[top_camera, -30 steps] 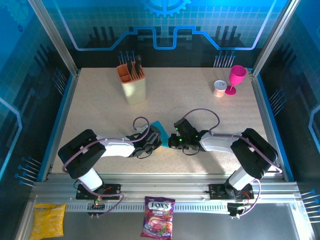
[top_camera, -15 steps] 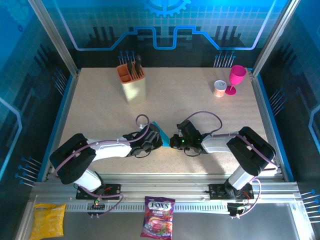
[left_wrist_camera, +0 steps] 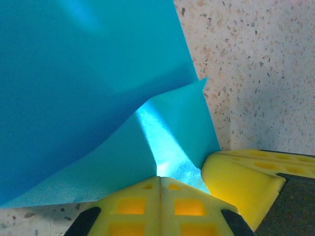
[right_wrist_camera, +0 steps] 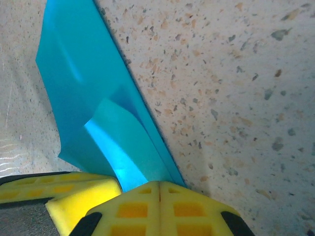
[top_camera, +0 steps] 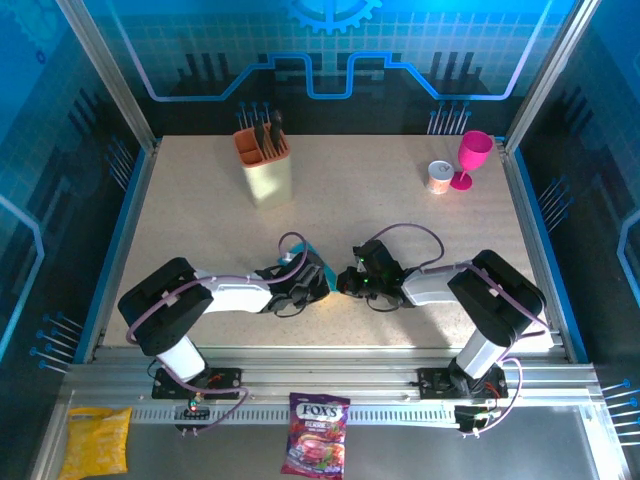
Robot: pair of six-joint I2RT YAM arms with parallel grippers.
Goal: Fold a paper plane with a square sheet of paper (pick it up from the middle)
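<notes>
- Both arms reach in low over the near middle of the desk [top_camera: 200, 220], wrists almost nose to nose.
- The left fingers [top_camera: 318, 284] and the right fingers [top_camera: 346, 283] sit just beside each other, and a small corner of cyan paper [top_camera: 313, 251] peeks out behind the left wrist.
- Left wrist view: the left fingers [left_wrist_camera: 138, 199] are pressed fully together, pads meeting at a thin seam, with the paper [left_wrist_camera: 74, 88] nipped at their tip.
- A paler flap runs up from that pinch, and the broad sheet rises above it to the left, buckled rather than flat.
- Another yellow pad, from the right arm, crowds in at the lower right, just beside the pinch.
- Right wrist view: the right fingers [right_wrist_camera: 133, 204] are clamped tight too, with the paper [right_wrist_camera: 74, 88] caught between their tips.
- Here a curled flap lies over the sheet, whose long straight edge slants along the speckled desk.
- So the paper is held from both sides at once, near the front centre.
- Far back left stands the holder [top_camera: 266, 175] with utensils in it; back right, a pink goblet [top_camera: 472, 155] with a small can [top_camera: 439, 177] just beside it.
- Off the desk in front lie a candy bag [top_camera: 316, 433] and a yellow packet [top_camera: 95, 440].
</notes>
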